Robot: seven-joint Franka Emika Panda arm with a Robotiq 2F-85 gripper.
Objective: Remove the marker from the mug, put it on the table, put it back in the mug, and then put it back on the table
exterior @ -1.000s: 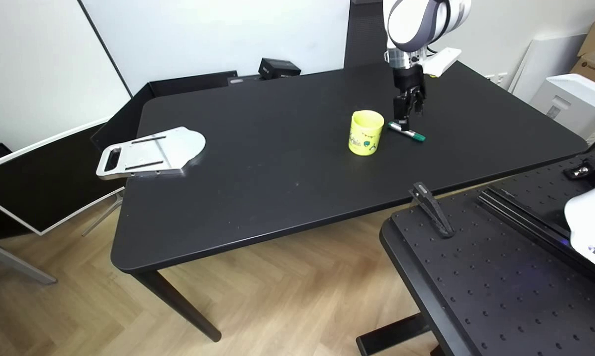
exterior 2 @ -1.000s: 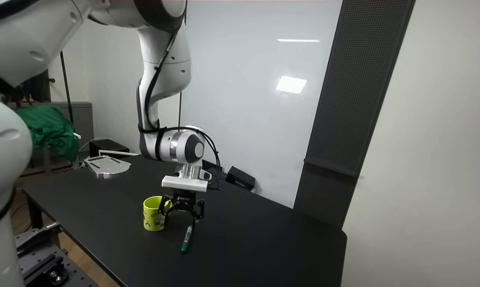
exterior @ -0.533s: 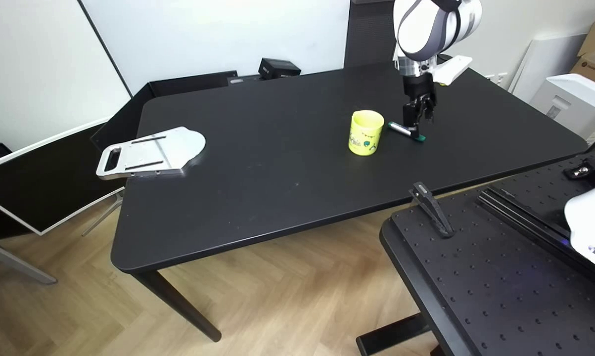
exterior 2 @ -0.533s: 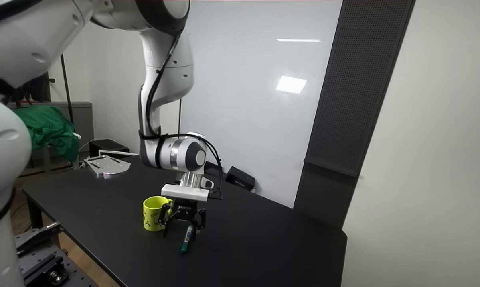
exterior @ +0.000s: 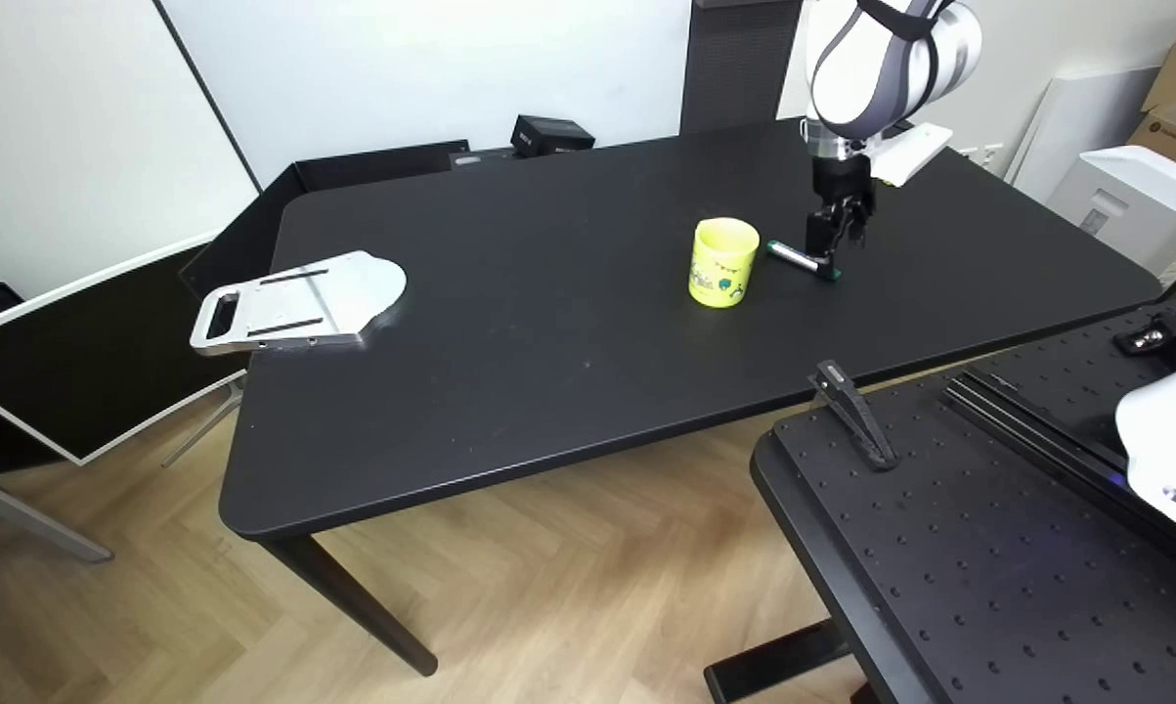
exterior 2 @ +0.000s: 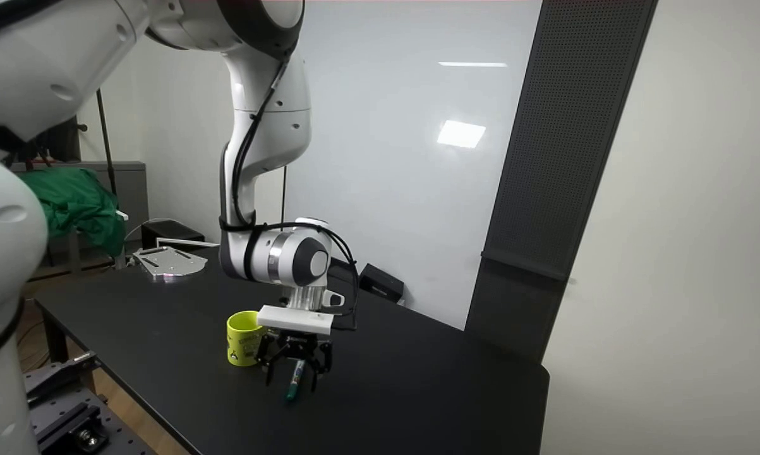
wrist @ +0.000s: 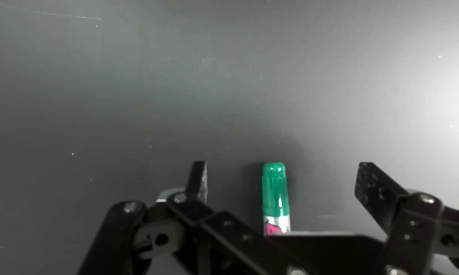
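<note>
One green-capped marker (wrist: pixel 275 191) is lying flat on the black table (exterior: pixel 509 391), well in from the edges. Gripper (wrist: pixel 284 172) is straddling it, fingers spread, gaps showing on both sides. Yellow-green mug (exterior: pixel 719 274) is standing just beside; slotted metal plate (exterior: pixel 324 298) is overhanging a short edge.

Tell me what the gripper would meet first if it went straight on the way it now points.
Most likely the table: the gripper points down with open jaws, and in the wrist view the marker shows between them, so they should straddle it. The gap below is hard to judge.
</note>
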